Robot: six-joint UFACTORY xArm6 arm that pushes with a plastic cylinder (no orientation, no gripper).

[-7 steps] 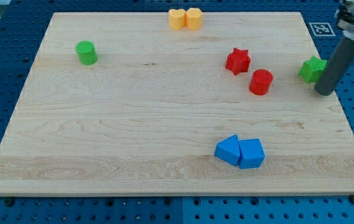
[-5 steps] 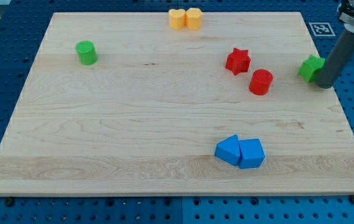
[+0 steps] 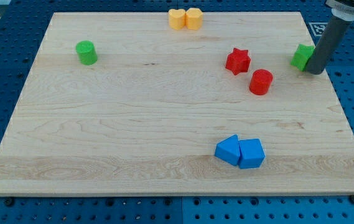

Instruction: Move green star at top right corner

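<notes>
My tip [image 3: 314, 71] touches the green star [image 3: 302, 56] on its right side, near the surface's [image 3: 133, 124] right edge, toward the top. No hand fitted: a plain rod. Red star [image 3: 237, 60] and red cylinder [image 3: 260, 81] lie to the left.

Light wooden board surface [image 3: 133, 118] carries green cylinder [image 3: 86, 52], two yellow blocks [image 3: 185, 18], red star [image 3: 237, 60], red cylinder [image 3: 260, 81], green star [image 3: 302, 56], two blue blocks [image 3: 239, 151].
</notes>
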